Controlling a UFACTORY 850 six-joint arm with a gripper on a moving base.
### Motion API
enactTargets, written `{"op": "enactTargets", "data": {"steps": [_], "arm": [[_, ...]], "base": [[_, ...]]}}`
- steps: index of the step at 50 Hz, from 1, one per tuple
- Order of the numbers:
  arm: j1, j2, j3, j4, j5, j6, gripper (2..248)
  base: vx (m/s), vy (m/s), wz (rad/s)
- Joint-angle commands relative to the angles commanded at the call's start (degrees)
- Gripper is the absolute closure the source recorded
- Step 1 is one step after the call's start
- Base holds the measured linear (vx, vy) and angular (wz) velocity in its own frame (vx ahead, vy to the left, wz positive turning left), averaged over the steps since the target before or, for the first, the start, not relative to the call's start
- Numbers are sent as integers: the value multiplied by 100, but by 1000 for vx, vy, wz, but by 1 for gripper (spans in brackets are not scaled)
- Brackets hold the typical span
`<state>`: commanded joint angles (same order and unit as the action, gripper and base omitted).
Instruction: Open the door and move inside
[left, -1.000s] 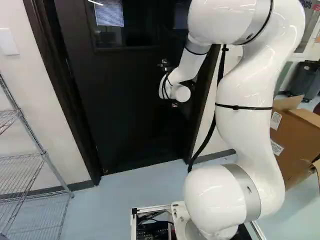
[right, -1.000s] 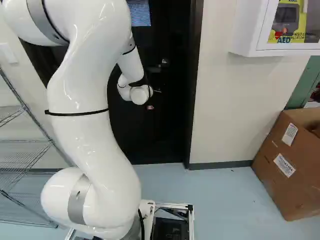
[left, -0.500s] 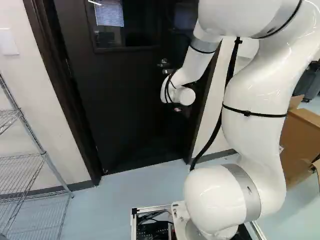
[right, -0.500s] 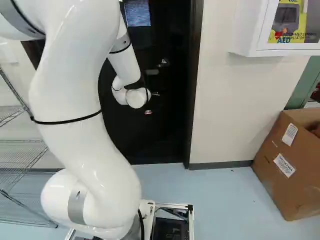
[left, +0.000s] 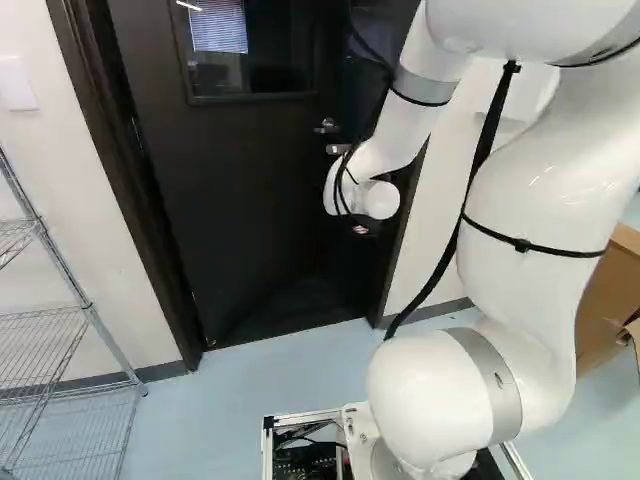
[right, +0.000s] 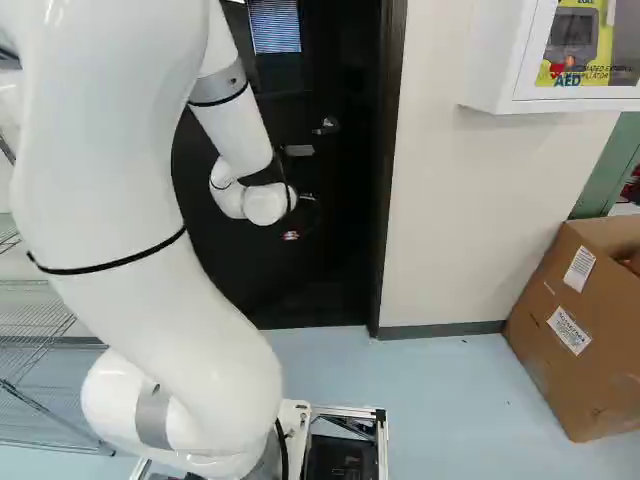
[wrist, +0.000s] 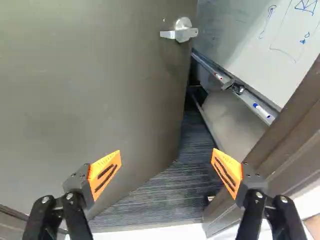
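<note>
Door (left: 240, 200), dark and flat-faced, stood ajar in its dark frame (wrist: 287, 132) ahead of the robot's base, a silver lever handle (wrist: 182, 33) mounted near its free edge. Pale slatted blinds showed in the window pane (left: 220, 30) of its upper part, while the wrist view caught a smooth, grey-brown surface with faint smudges. Past the free edge lay dark, ribbed carpet (wrist: 192, 150), beside a whiteboard (wrist: 250, 45) marked with blue drawings. The white arm (left: 385, 140) reached toward the doorway, the black gripper (right: 300, 216) at its end spreading two orange-padded fingers well apart, one before the door, the other before the frame. Wire shelving (left: 60, 330) stood at the left of the left base view; a cardboard box (right: 570, 330) sat at the right of the right base view.
</note>
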<state>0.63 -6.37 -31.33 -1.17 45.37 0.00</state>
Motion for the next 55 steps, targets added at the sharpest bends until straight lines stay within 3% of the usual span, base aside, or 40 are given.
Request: {"op": "enactTargets", "data": {"steps": [29,55], "arm": [[-14,795,829,0,0,0,3],[-6,866,899,0,0,0,3]], "base": [[0,0,0],[0,0,0]]}}
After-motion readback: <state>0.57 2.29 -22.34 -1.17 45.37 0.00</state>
